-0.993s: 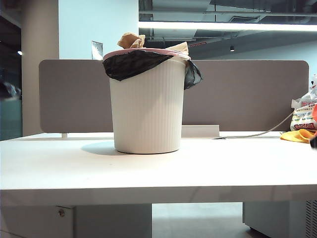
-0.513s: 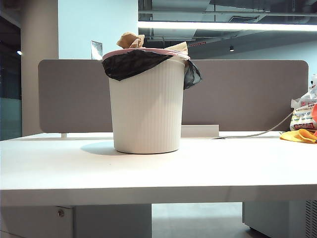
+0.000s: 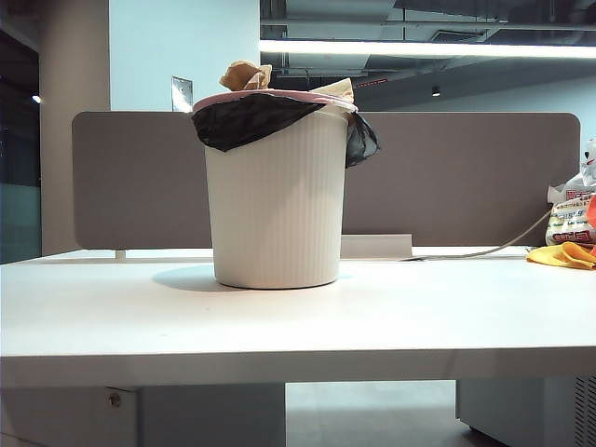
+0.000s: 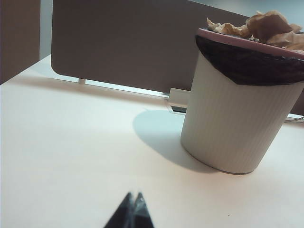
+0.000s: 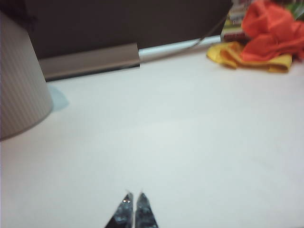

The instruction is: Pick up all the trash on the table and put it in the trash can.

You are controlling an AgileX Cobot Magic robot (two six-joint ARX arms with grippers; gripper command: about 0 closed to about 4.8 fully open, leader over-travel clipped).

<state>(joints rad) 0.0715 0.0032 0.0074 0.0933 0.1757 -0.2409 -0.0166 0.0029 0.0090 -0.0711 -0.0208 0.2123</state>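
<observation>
Exterior faces table-level trash can (image 3: 277, 191); both wrists view it low.

No readable text anywhere; only blurred red and green print on the white plastic bag (image 3: 570, 219) at the far right of the surface (image 3: 298, 321), illegible.
</observation>
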